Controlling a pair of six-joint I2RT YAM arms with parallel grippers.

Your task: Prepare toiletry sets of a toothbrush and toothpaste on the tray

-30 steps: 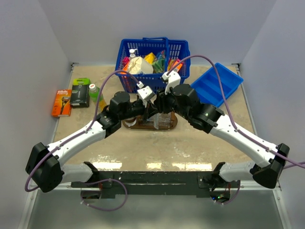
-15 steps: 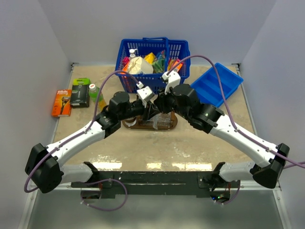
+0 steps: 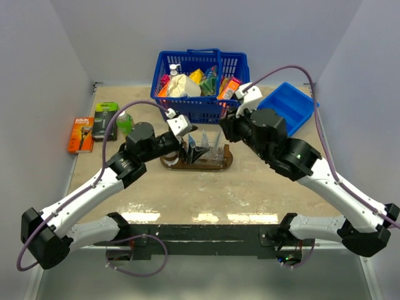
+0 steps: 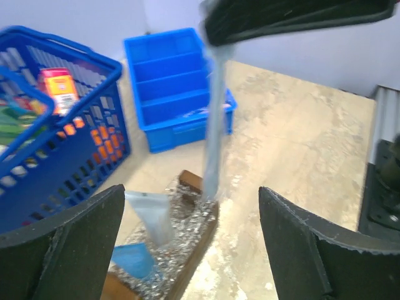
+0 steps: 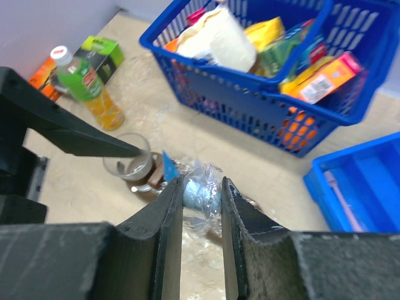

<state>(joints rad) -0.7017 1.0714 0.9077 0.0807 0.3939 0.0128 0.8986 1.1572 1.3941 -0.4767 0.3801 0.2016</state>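
Note:
The dark wooden tray [image 3: 229,164] lies mid-table in front of the basket, with a clear glass cup [image 5: 128,161] on it. A blue wedge-shaped tube [image 4: 133,259] and a paler one [image 4: 151,214] stand beside the cup. My right gripper [image 5: 201,184] is shut on the top of the toothbrush [image 5: 202,194], which is pale blue in clear wrapping. The toothbrush [image 4: 213,134] hangs upright, its lower end at the tray's right end [image 4: 189,180]. My left gripper [image 4: 190,189] is wide open with nothing in it, just left of the tubes [image 3: 197,150]. In the top view the right gripper [image 3: 223,132] hovers over the tray's right part.
A blue basket [image 3: 200,81] full of goods stands directly behind the tray. A blue compartment bin [image 3: 284,109] sits at the back right. A green bottle [image 3: 125,122] and two razor boxes [image 3: 94,128] are at the left.
My left gripper has opened wide and risen a little. The right arm has shifted right and up, its jaws closed on the toothbrush.

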